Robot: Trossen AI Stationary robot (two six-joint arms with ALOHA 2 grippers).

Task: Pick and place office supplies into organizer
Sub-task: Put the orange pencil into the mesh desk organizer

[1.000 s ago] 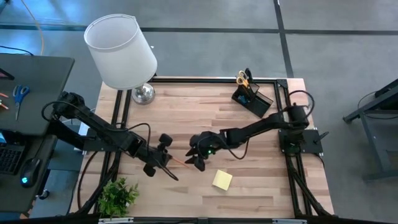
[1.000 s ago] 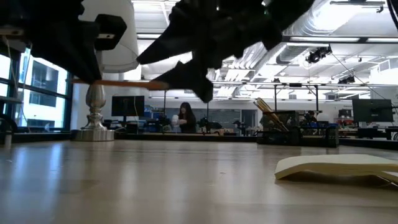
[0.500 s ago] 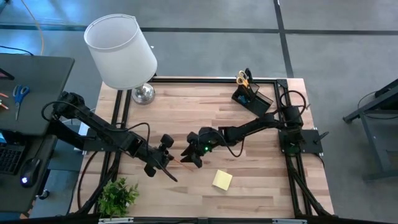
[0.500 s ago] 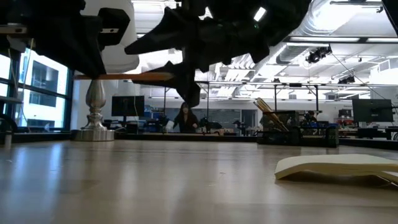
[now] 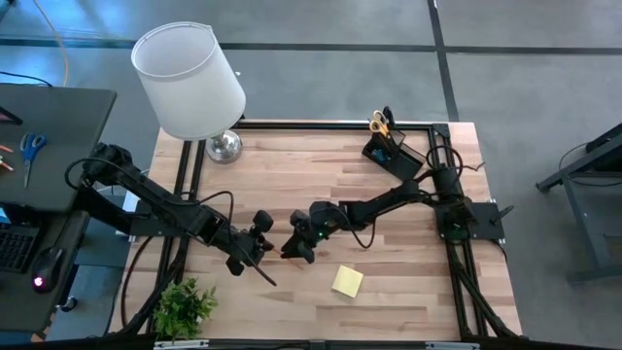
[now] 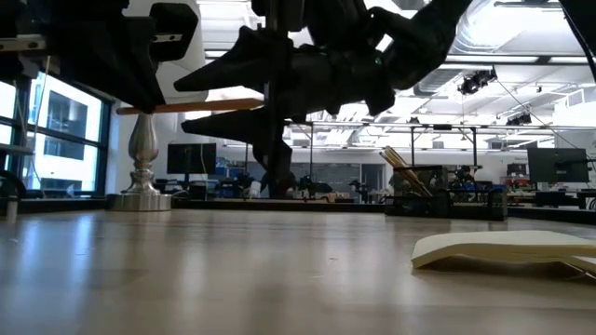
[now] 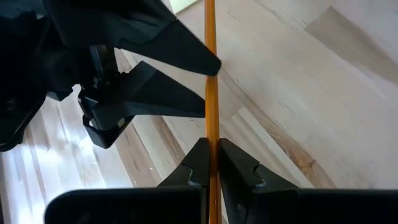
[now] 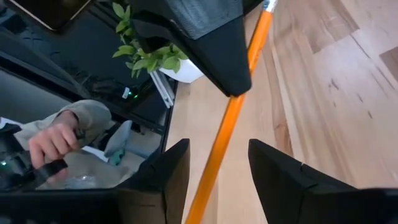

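Above table, one orange pencil, two grippers, one sticky-note pad

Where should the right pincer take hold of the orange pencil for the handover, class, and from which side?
Grip the free shaft of the orange pencil just beyond the left pincer, coming crosswise from the right arm's side. It hangs level above the table, so the right pincer's open fingers can straddle it.

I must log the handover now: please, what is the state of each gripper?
Left gripper: shut on the orange pencil, above the table.
Right gripper: open, fingers on either side of the pencil, not yet gripping.
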